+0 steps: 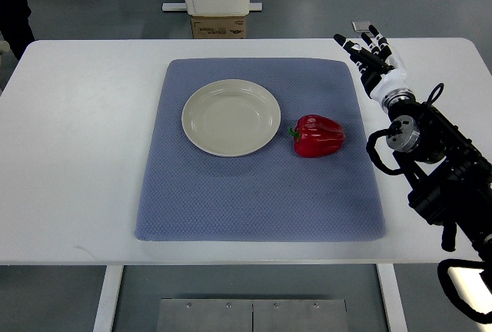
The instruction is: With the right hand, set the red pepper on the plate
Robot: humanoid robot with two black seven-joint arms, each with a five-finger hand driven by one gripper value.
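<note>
- The red pepper (318,136) lay on its side on the blue mat (254,194) in the top view, just right of the plate (230,117) without touching it, its green stem pointing toward the plate's rim.
- The right hand (370,51) was well apart from the pepper, over the mat's far right corner, fingers extended and holding nothing; the left hand did not show.
- Judged risk: the pepper is rounded and glossy, so fingers closing off-centre could squeeze it out sideways and send it rolling across the mat.
- Judged risk: coming in from the right, the hand might nudge the pepper into the plate before gripping, shifting the plate on the mat.
- Judged risk: the plate looked shallow, so a release from too high or near the rim could let the pepper roll back off onto the mat or the white counter (84,155).
</note>
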